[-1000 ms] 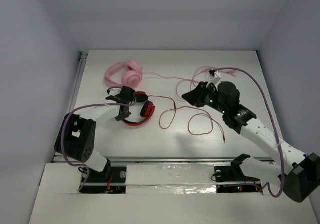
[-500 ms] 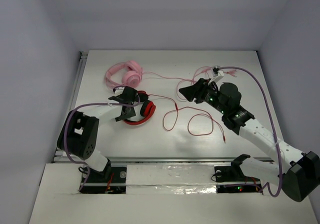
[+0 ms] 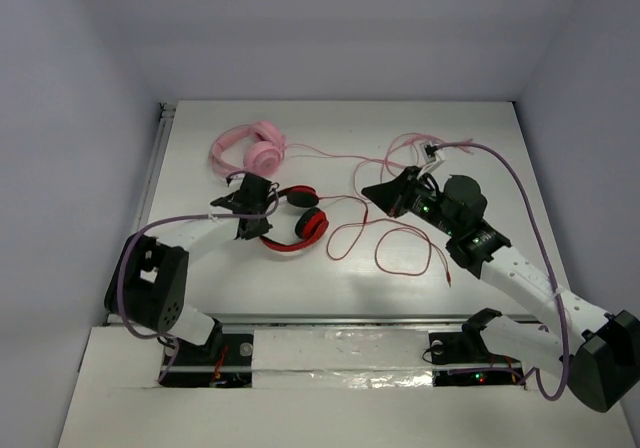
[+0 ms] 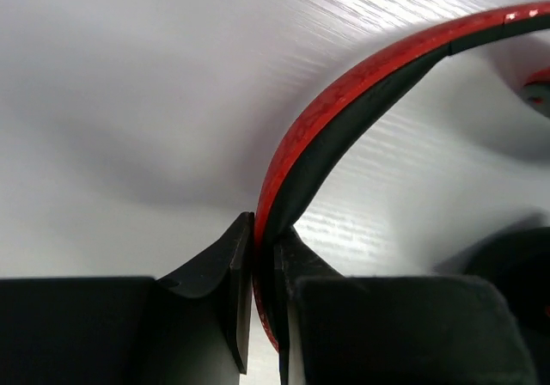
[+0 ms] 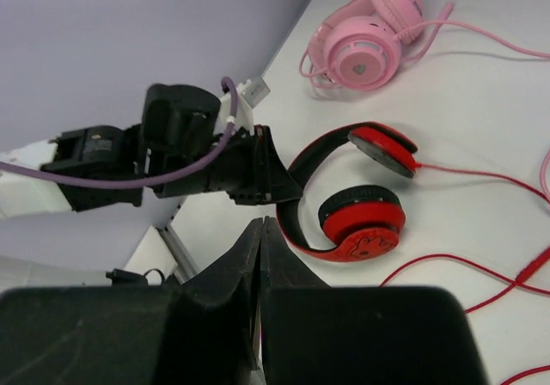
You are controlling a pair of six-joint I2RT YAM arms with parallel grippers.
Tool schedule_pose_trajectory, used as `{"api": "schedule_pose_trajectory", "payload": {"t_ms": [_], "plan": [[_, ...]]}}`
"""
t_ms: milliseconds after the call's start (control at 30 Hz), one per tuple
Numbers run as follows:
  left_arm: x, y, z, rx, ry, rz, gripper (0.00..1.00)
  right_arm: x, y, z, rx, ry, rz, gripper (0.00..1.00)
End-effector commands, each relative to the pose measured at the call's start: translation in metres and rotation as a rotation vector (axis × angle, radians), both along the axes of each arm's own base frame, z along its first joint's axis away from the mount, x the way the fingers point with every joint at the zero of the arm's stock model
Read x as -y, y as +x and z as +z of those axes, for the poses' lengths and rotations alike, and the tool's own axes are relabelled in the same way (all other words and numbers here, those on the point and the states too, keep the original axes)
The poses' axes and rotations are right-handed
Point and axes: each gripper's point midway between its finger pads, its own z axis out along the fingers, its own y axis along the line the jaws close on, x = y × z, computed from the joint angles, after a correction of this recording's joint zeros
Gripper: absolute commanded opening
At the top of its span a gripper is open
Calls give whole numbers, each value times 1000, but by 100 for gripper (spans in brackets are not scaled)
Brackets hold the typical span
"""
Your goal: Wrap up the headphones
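The red-and-black headphones lie left of the table's middle, one red cup facing up. My left gripper is shut on the headband; in the left wrist view the band runs between the gripper's fingers. The thin red cable runs right from the upper cup and loops over the table. My right gripper hovers right of the headphones, pointing at them. Its jaws are pressed together. I cannot tell whether cable is pinched between them.
Pink headphones lie at the back left, close behind the red pair, and also show in the right wrist view. Their pink cable trails right, behind my right arm. A metal rail lines the table's left edge.
The headphones have slid right and turned, one red cup now facing up. The left gripper moved with them. The cable loops barely moved. The right gripper stayed at about the same height.
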Motion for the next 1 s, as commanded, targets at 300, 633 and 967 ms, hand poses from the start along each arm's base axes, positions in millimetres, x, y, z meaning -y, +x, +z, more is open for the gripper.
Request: {"api": "schedule_pose_trajectory", "payload": {"t_ms": [300, 633, 967], "plan": [[45, 23, 193, 379, -211, -267, 0, 11, 8, -4, 102, -163, -42, 58], [64, 21, 277, 519, -407, -393, 0, 29, 14, -4, 120, -206, -141, 73], [70, 24, 331, 608, -484, -436, 0, 2, 30, -4, 142, -177, -64, 69]]}}
